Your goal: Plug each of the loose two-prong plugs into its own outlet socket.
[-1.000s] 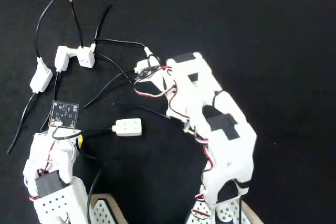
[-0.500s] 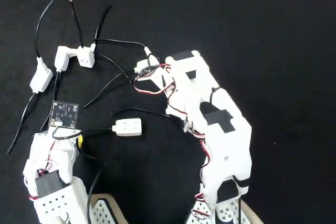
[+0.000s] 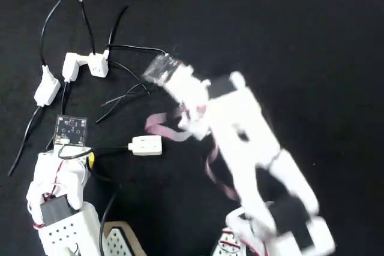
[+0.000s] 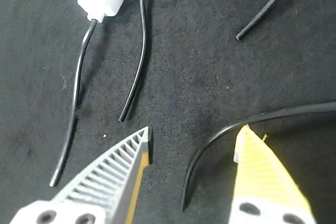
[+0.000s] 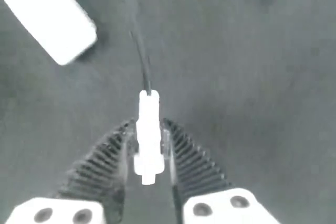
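The right claw (image 5: 147, 129) is gripping a white plug (image 5: 148, 109), while the left claw (image 4: 194, 131) is gaping wide over loose cords (image 4: 137, 51).

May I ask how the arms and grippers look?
The left arm and right arm are white with black patches and red wiring. The left gripper has one white ribbed finger and one yellow; the right gripper has two dark ribbed fingers.

No legible text, labels or numbers
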`<state>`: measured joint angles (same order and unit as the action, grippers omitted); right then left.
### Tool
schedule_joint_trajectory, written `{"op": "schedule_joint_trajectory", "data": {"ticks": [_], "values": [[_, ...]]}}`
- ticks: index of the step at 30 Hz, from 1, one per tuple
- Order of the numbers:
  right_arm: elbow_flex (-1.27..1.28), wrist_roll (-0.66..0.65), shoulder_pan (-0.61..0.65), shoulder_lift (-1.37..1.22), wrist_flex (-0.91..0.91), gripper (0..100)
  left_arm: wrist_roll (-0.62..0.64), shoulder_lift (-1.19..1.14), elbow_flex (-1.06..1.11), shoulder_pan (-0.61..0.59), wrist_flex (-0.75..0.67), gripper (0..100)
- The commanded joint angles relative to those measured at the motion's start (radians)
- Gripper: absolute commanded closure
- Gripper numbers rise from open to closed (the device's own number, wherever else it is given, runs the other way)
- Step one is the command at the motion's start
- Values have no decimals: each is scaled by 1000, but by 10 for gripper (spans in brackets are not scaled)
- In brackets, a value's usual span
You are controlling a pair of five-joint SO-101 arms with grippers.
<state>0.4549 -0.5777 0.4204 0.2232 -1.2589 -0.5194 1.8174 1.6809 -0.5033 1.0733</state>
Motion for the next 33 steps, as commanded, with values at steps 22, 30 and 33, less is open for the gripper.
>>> {"op": "schedule_joint_trajectory", "data": {"ticks": [22,30,33], "values": [[819,439,413,851,928,987,626,5,-332,337,-215,740],[842,397,411,860,924,987,614,5,-366,636,-170,740],[854,390,410,865,922,987,588,5,-392,694,-143,740]]}}
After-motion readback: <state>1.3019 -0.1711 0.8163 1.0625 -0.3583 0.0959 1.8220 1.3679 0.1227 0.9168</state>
